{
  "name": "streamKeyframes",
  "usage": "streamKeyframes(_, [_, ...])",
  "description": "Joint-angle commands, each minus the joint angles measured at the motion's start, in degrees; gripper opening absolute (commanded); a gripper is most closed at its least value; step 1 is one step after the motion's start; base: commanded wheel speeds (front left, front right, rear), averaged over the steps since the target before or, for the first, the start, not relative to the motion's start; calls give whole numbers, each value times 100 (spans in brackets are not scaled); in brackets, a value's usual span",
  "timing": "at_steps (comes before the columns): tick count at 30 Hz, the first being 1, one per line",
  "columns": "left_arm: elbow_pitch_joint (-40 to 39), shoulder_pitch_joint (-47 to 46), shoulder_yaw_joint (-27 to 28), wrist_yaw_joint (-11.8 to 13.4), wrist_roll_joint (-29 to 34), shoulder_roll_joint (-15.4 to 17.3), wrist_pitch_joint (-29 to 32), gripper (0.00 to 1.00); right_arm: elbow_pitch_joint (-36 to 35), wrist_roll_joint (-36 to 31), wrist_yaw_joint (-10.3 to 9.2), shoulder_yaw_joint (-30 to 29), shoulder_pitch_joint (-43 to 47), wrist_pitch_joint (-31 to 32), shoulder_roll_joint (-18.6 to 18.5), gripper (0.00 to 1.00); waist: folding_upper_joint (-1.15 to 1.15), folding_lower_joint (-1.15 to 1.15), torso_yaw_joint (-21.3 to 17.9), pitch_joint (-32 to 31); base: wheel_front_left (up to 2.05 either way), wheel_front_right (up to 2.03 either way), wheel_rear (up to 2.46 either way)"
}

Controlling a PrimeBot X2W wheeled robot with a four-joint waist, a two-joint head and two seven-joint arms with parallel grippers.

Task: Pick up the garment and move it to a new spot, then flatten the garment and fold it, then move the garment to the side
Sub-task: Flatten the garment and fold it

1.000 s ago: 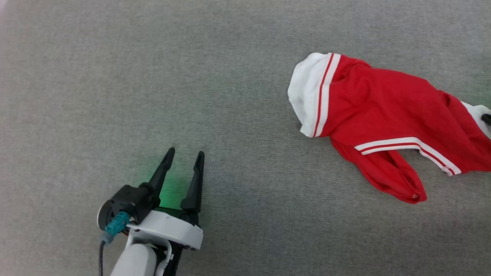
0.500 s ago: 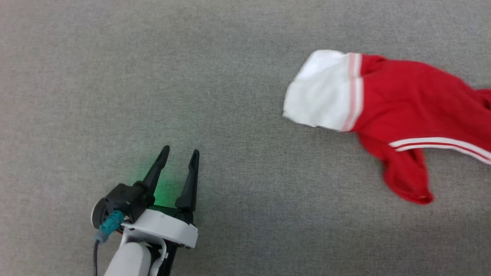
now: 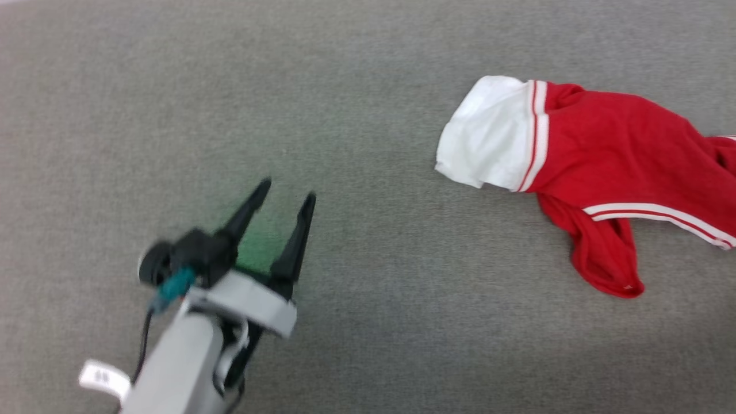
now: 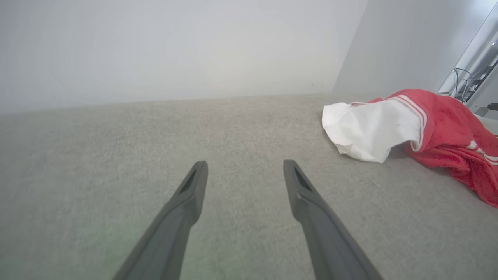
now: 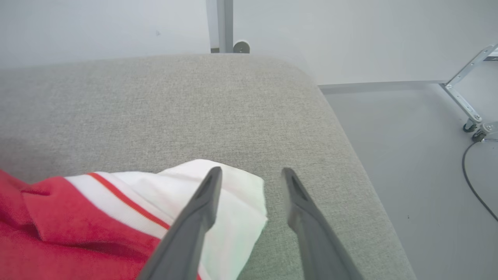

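The garment [image 3: 604, 144] has changed shape over the last second: its white end, curled into a hump before, now lies opened out and flatter, while the red part behind it is still bunched and creased. Our left gripper [image 3: 287, 190] has also climbed higher in the head view and shows blurred, so we judge that arm to be on the move, though the camera may have shifted a little too. Its jaws stand wide apart with nothing between them, well away from the cloth. In the right wrist view our right gripper [image 5: 251, 169] hovers at the garment's white corner with its jaws parted and some white cloth and bare grey fabric showing in the gap; one finger crosses in front of the white cloth, but nothing is pinched. We take this to mean the garment has just been let down in its new spot and that flattening comes next, with folding and moving aside still undone. The garment lies toward the right side of the surface [image 3: 345, 86], a grey woven pad with a rounded corner. Beyond that corner we see a pale floor [image 5: 408, 136], a plain wall [image 5: 97, 27], a metal frame on castors [image 5: 463, 103] and a dark cable [image 5: 472, 186].
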Motion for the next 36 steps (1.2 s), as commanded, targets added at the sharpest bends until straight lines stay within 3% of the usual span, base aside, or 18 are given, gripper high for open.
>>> streamKeyframes(1, [63, -366, -249, -22, -131, 167, 19, 100, 55, 19, -10, -53, 29, -231, 64, 100, 0, 0, -159, -121, 0, 0, 0])
streamKeyframes(7, [338, -1644, -1018, -21, -713, 651, 824, 100, -239, -185, -10, -368, 345, -706, 150, 100, 0, 0, -560, -199, 0, 0, 0])
streamKeyframes(9, [478, -2042, -1168, -21, -1024, 709, 1299, 100, -743, -405, -10, -884, 468, -719, 188, 100, 0, 0, -739, -185, 0, 0, 0])
streamKeyframes(13, [847, -2715, -1435, -15, -1831, 800, 2249, 100, -1982, -963, -10, -1996, 1296, -709, 671, 100, 0, 0, -1132, -146, 0, 0, 0])
streamKeyframes(19, [1902, -3446, -1618, -17, -3254, 793, 4318, 100, -3415, -1836, -10, -2939, 2354, -710, 1486, 100, 0, 0, -1654, -125, 0, 0, 0])
streamKeyframes(24, [2753, -3859, -1685, 72, -3808, 687, 5938, 100, -4046, -2276, -10, -3233, 2703, -710, 1832, 100, 0, 0, -1980, -77, 0, 0, 0])
streamKeyframes(31, [3082, -4031, -1679, 109, -4137, 582, 6692, 100, -4385, -2603, -9, -3425, 2941, -711, 2094, 100, 0, 0, -2190, 13, 0, 0, 0])
streamKeyframes(34, [3132, -3993, -1827, 101, -3997, 634, 6794, 100, -4528, -2711, -9, -3428, 3014, -711, 2213, 100, 0, 0, -2225, 54, 0, 0, 0])
streamKeyframes(35, [3138, -3980, -1897, 96, -3918, 667, 6767, 51, -4605, -2724, -9, -3417, 3017, -711, 2256, 100, 0, 0, -2229, 67, 0, 0, 0])
streamKeyframes(36, [3153, -3959, -1937, 87, -3878, 681, 6748, 31, -4683, -2756, -9, -3395, 3039, -711, 2272, 100, 0, 0, -2229, 79, 0, 0, 0])
